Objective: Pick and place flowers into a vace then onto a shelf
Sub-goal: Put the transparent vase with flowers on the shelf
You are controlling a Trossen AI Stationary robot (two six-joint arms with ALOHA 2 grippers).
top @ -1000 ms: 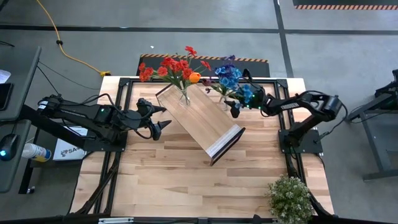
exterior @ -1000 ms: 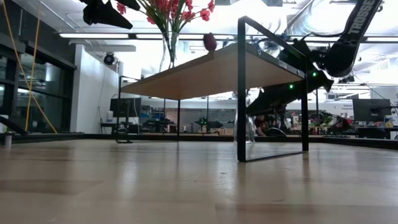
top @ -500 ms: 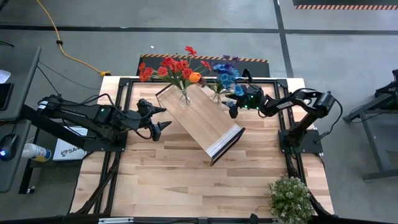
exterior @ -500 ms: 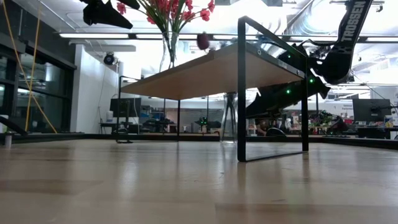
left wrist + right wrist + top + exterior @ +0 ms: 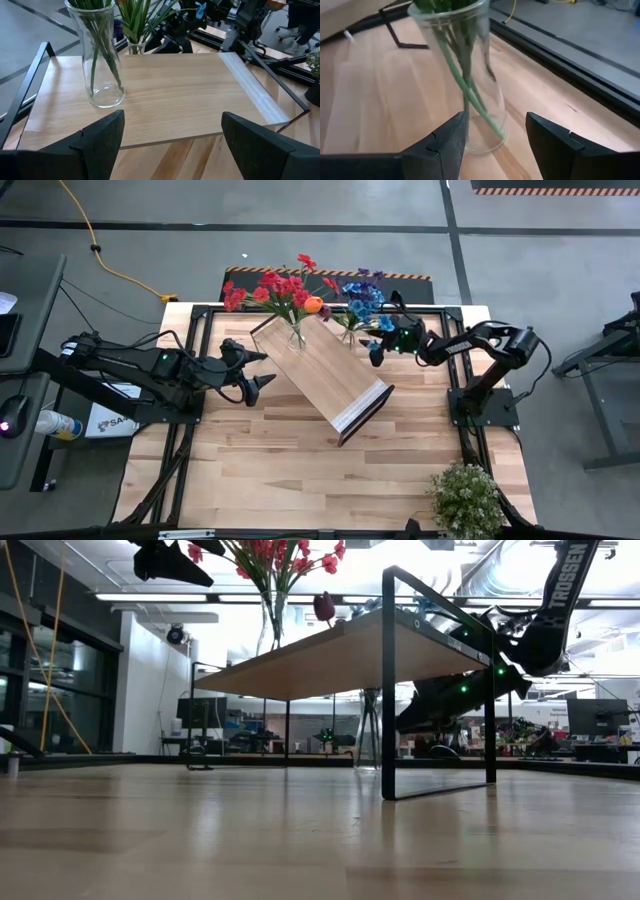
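Note:
The shelf (image 5: 325, 370) stands slantwise on the table's middle. A glass vase (image 5: 102, 60) of red and orange flowers (image 5: 275, 288) stands by its base on the shelf's far left corner. A second glass vase (image 5: 475, 90), holding blue and purple flowers (image 5: 362, 298), is beside the shelf's far right edge. My right gripper (image 5: 495, 117) is open with this vase just ahead of its fingertips. My left gripper (image 5: 266, 370) hangs open, holding nothing, above the shelf's left side. My right gripper comes nearly level from the table's right side, with the second vase just beyond its fingertips. One finger stands clear of the glass. I cannot tell whether the other finger touches it. The vase's base looks set on the tabletop.
A bushy potted plant (image 5: 465, 498) stands at the table's near right corner. A dark mat (image 5: 240, 277) lies beyond the far edge. Bare tabletop (image 5: 280, 470) lies on the near side of the shelf.
My right gripper has gone slightly toward the table's left, beside the shelf's far right edge. The vase of blue flowers has come along with it, and its blooms now stand closer to the red bunch.

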